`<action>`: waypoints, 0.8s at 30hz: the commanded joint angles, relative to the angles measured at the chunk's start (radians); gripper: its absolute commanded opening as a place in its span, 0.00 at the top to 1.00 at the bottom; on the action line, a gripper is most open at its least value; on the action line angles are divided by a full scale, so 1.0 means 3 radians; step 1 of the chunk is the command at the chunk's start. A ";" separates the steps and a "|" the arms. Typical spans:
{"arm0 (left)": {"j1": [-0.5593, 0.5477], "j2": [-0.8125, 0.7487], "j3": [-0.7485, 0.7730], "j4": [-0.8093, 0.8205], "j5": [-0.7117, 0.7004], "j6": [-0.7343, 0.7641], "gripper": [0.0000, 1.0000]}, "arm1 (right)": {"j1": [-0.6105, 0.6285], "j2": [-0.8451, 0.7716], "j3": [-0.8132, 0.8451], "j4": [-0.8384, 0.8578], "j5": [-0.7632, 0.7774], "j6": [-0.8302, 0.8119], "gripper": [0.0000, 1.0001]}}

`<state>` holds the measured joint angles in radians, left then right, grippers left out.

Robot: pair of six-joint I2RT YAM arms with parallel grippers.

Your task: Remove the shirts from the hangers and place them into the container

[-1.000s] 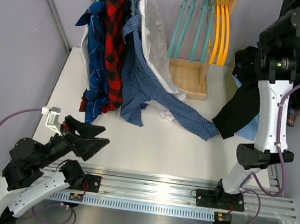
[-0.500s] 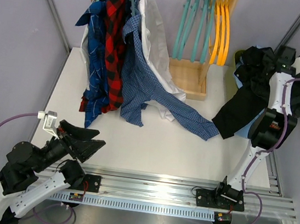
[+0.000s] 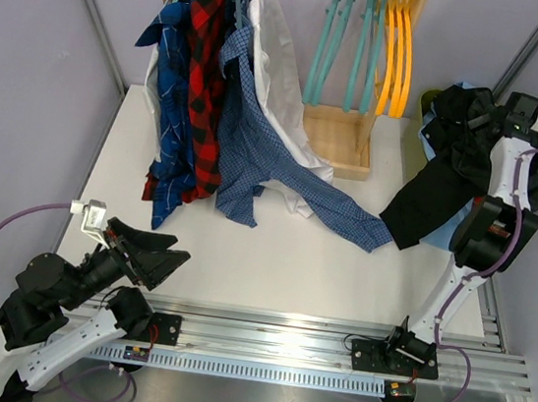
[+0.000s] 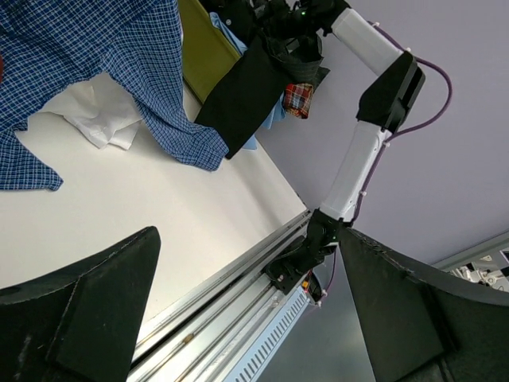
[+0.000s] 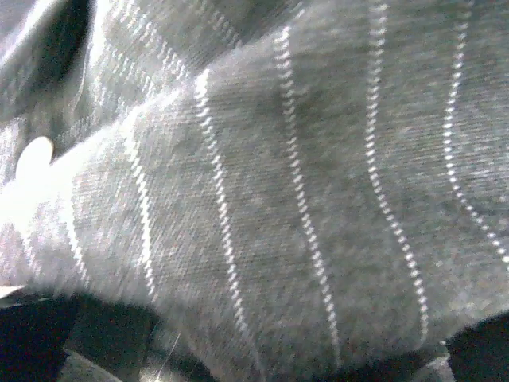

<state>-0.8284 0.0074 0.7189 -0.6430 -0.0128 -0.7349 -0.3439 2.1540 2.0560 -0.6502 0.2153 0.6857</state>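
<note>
The right gripper (image 3: 486, 113) sits at the far right, low over the olive-green container (image 4: 203, 56), buried in the heap of dark cloth there. Its wrist camera shows only the dark grey shirt (image 5: 278, 199) with its pale pinstripes, pressed right up to the lens. Its jaws are spread wide and still opening, letting go of that cloth.

The black shirt (image 3: 428, 197) lies only half in the bin, with one long fold spilling over the rim onto the table (image 3: 271, 261).

The left gripper (image 4: 246, 235) hovers near left over bare table, jaws spread wide and holding nothing; it looks parked clear while the other arm works.

Four shirts hang far left on the wooden rack (image 3: 341, 141) — blue plaid shirt (image 3: 173, 99), red-black plaid shirt (image 3: 206, 74), blue check shirt (image 3: 256, 150) and white shirt (image 3: 276, 73). The last two trail onto the table, so they would probably drag if pulled. Bare teal hangers (image 3: 334, 46) hang to their right.
</note>
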 commanded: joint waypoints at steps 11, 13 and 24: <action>0.0005 -0.0265 0.0155 -0.0025 -0.0060 0.0108 0.01 | 0.0306 -0.2203 -0.0818 0.0668 -0.0294 -0.0316 0.01; 0.0005 -0.0275 0.0176 -0.0035 -0.0060 0.0123 0.01 | 0.0445 -0.2571 -0.0972 0.0889 -0.0069 -0.0424 0.01; 0.0005 -0.0413 0.0186 -0.0137 -0.0111 0.0154 0.01 | 0.1376 -0.3606 -0.1541 0.1349 -0.1533 -0.0839 0.01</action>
<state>-0.8284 0.0071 0.7517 -0.6945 -0.0330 -0.7074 0.0078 1.0634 1.6146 -0.2848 -0.0288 0.4980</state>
